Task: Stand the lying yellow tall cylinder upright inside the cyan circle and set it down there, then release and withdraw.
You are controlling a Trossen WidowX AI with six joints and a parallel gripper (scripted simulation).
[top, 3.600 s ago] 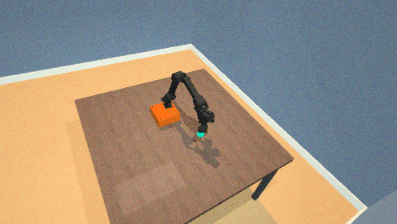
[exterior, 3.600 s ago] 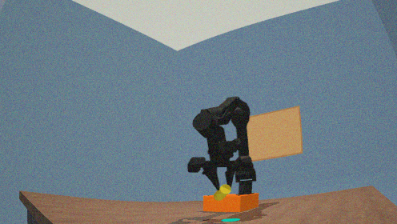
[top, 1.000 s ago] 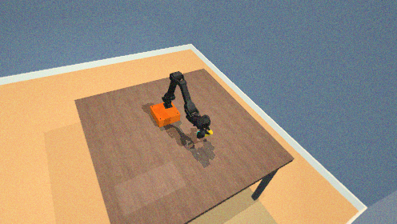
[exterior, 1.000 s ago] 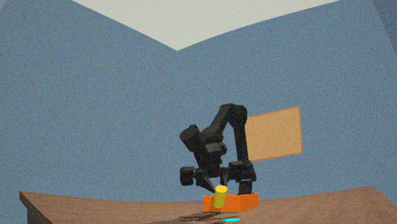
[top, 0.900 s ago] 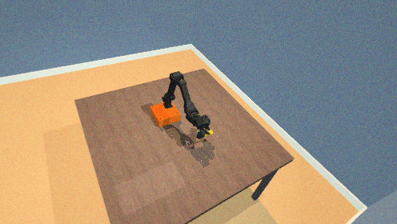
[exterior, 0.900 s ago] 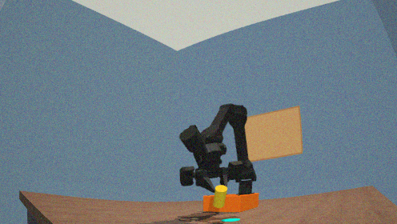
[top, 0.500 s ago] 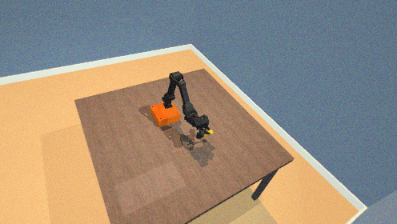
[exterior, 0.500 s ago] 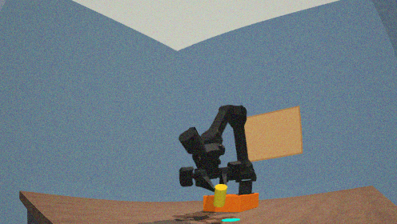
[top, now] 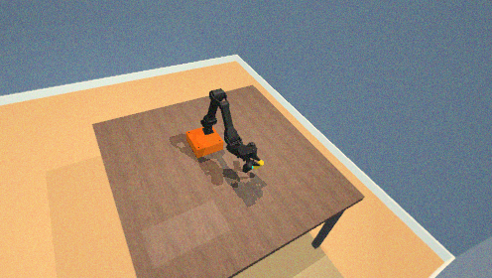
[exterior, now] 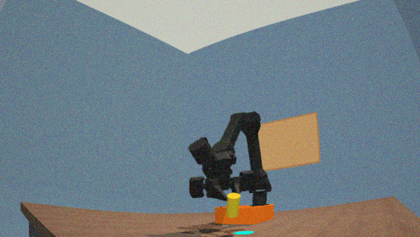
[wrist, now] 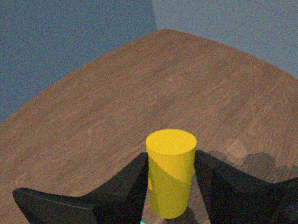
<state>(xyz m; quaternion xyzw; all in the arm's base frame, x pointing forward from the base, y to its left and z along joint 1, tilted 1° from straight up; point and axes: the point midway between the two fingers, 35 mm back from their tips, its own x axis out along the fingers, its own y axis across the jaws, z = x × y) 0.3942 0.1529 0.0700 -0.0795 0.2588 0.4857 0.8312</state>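
The yellow tall cylinder (top: 261, 163) (exterior: 233, 207) (wrist: 170, 180) is held near its top end between the fingertips, close to upright with a slight lean in the exterior view. There its lower end hangs above the table. My gripper (exterior: 232, 196) (wrist: 170, 157) is shut on it, one finger on each side. The cyan circle (exterior: 244, 233) lies flat on the table, below and slightly right of the cylinder in the exterior view. Only slivers of it show in the top view (top: 253, 168) and at the bottom edge of the wrist view (wrist: 143, 222); the rest is hidden there.
The orange base block (top: 204, 141) (exterior: 245, 215) carries the arm and stands behind the gripper. The wooden table (top: 164, 194) (exterior: 360, 216) (wrist: 115, 105) shows its far corner in the wrist view. Shadows of the arm fall near the circle.
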